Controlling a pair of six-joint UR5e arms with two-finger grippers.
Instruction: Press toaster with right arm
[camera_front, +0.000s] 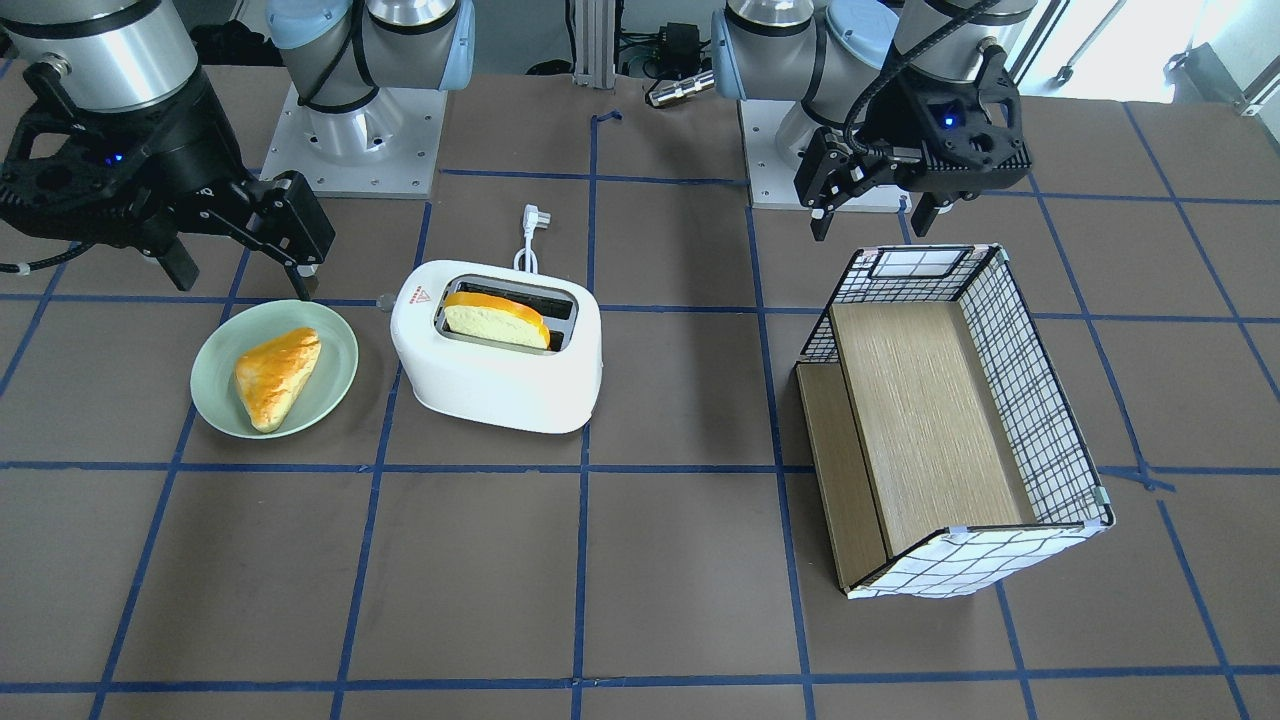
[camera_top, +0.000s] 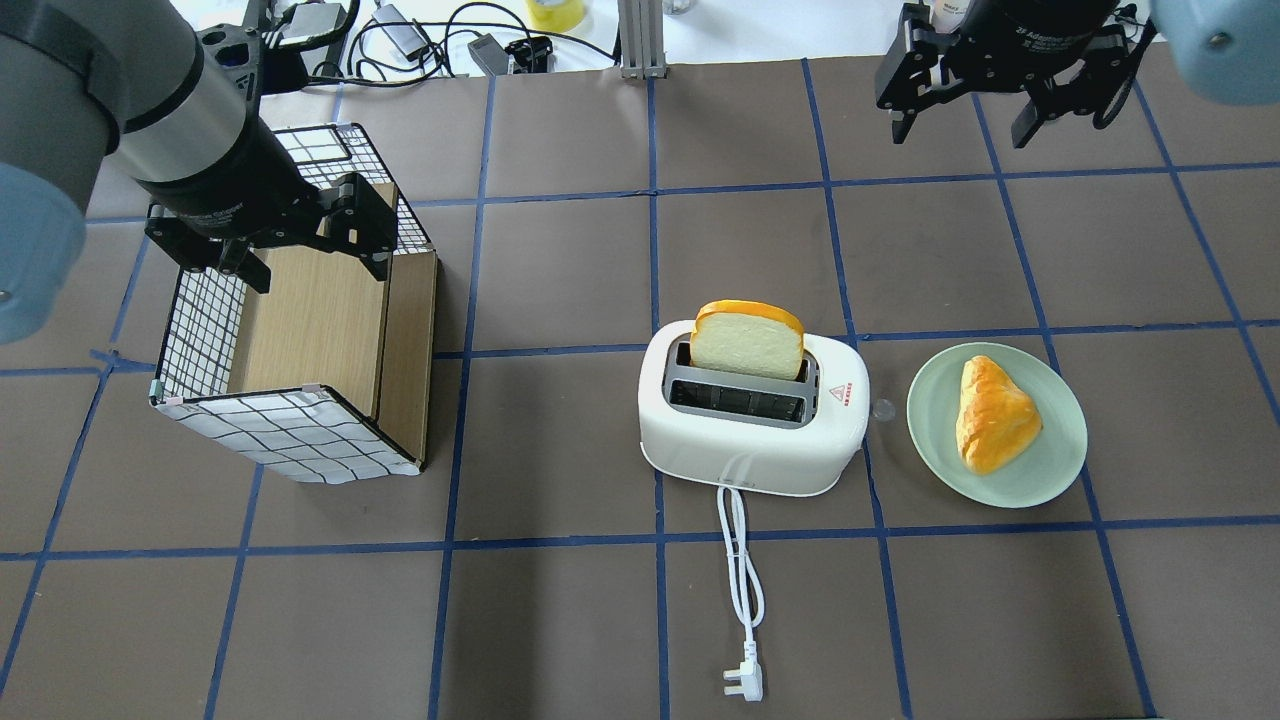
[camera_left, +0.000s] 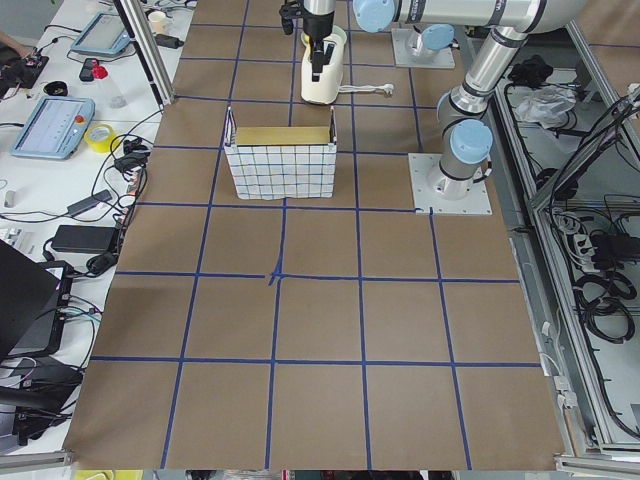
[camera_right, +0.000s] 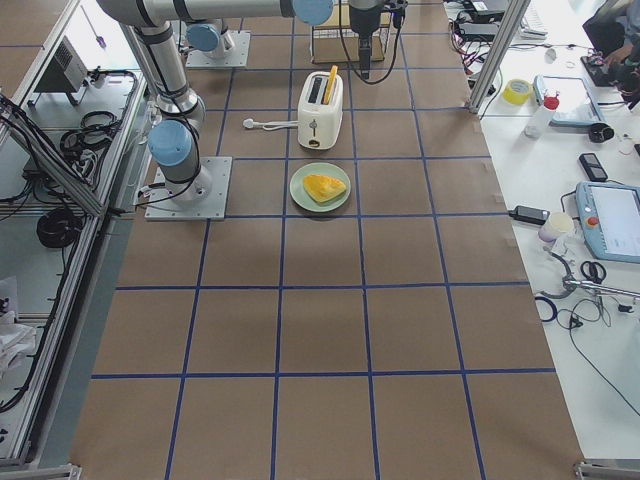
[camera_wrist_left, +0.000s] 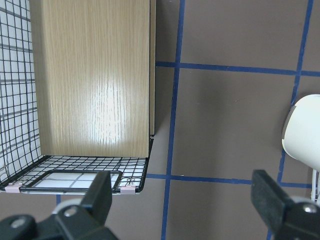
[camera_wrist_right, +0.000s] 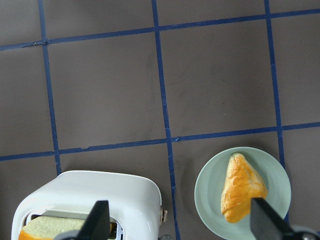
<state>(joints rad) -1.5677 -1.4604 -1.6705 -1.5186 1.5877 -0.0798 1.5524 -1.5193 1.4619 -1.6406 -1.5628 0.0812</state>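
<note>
The white toaster (camera_top: 750, 450) stands mid-table with a bread slice (camera_top: 748, 340) upright in its far slot. Its cord and plug (camera_top: 745, 682) trail toward the robot. A small lever knob (camera_top: 882, 408) sticks out of the end that faces the plate. It also shows in the front view (camera_front: 500, 385) and the right wrist view (camera_wrist_right: 100, 192). My right gripper (camera_top: 960, 128) is open and empty. It hangs above the table, beyond and to the right of the toaster, apart from it; the front view (camera_front: 245, 280) shows this too. My left gripper (camera_top: 316, 270) is open and empty over the basket.
A green plate (camera_top: 1060, 450) with a golden pastry (camera_top: 990, 415) lies right of the toaster. A wire basket with a checked liner (camera_top: 270, 430) and a wooden board lies on its side at the left. Cables and devices sit beyond the table's far edge.
</note>
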